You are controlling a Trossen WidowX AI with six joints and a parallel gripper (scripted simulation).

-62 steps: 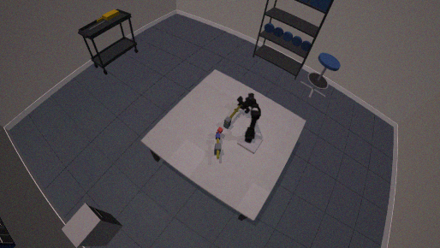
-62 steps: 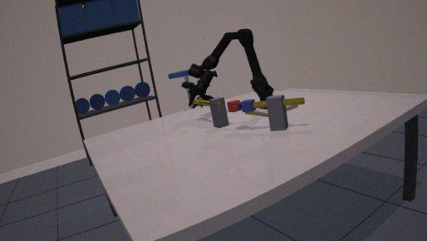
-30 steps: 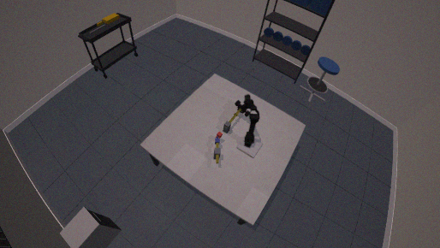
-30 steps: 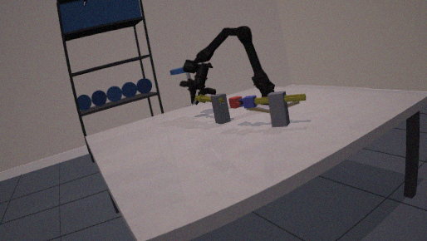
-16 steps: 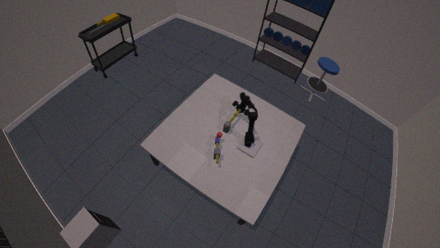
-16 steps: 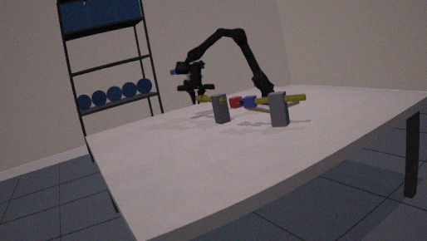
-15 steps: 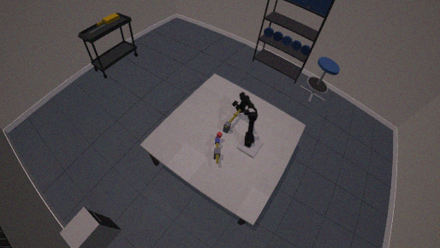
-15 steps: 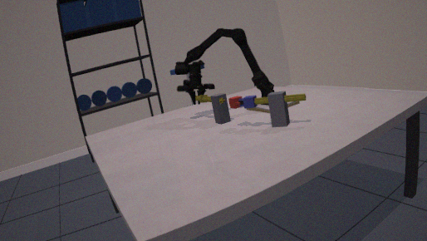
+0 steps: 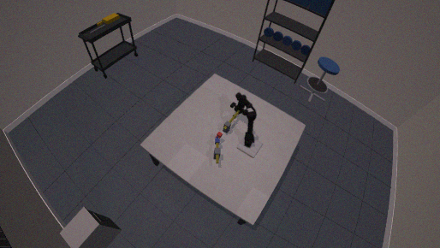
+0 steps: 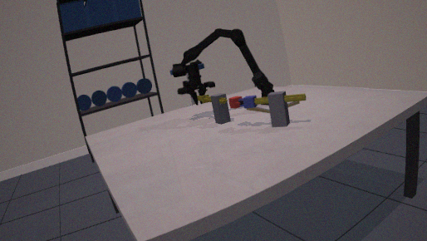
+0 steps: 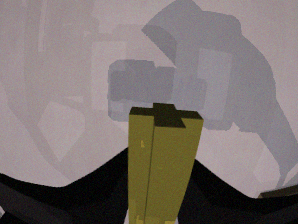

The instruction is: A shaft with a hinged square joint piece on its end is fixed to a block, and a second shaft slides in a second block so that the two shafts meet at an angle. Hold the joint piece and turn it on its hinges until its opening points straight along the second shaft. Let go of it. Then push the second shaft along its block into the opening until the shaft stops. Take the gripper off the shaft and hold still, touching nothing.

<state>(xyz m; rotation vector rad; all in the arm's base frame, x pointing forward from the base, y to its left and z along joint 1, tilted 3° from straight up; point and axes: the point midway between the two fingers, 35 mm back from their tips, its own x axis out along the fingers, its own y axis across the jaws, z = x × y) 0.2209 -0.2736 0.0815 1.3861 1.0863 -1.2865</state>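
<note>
The first shaft (image 9: 217,160) (image 10: 296,97) is yellow and runs through a grey block (image 9: 217,152) (image 10: 279,113). On its end sit a blue part (image 9: 217,140) (image 10: 249,101) and the red joint piece (image 9: 219,134) (image 10: 235,102). The second shaft (image 9: 233,118) (image 10: 204,99) (image 11: 165,167), also yellow, passes through the other grey block (image 9: 227,125) (image 10: 221,111). Its inner tip shows just past that block, with a small gap to the red piece. My gripper (image 9: 236,111) (image 10: 198,98) is shut on the second shaft's outer part. The red piece's opening is too small to make out.
The arm's base (image 9: 249,140) stands on a pale plate (image 9: 253,152) beside the two blocks, on the white table (image 9: 180,128) (image 10: 174,166). A thin brownish bar (image 10: 258,110) shows behind the first block. Shelves, a stool and a cart stand off the table.
</note>
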